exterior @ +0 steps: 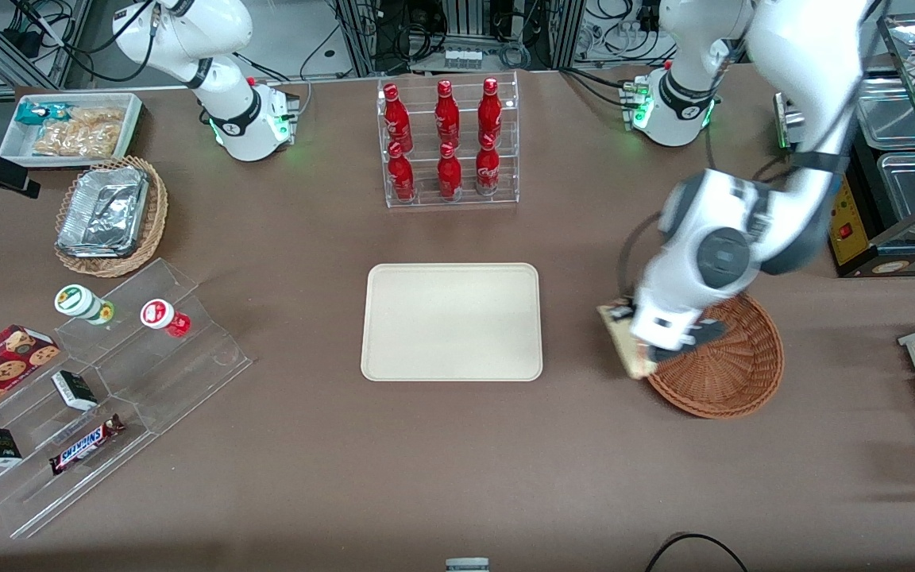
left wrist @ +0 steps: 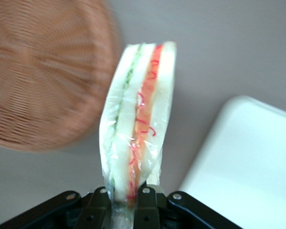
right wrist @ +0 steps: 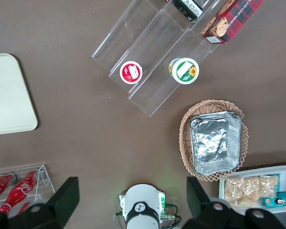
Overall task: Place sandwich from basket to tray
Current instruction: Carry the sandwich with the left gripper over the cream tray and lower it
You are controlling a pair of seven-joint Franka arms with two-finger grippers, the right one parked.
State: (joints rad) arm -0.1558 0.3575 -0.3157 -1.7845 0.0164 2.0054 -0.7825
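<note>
Front view: tray (exterior: 452,322) at frame centre, bare. Right of it, sandwich (exterior: 626,340) hangs over the table (exterior: 457,461) just past the basket (exterior: 731,369) rim, at the tray-side edge. Tool (left wrist: 125,196) clenched on the wedge's end, fingers (left wrist: 145,200) pinching wrap and bread. Likely light, soft, squashable; film slippery. A grip low on the crust edge seems safest.

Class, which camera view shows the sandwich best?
The left wrist view: the sandwich fills it, fillings visible, pinched in the pincer. The front view shows only an edge at the basket rim, under the arm. The right wrist view misses it.
</note>
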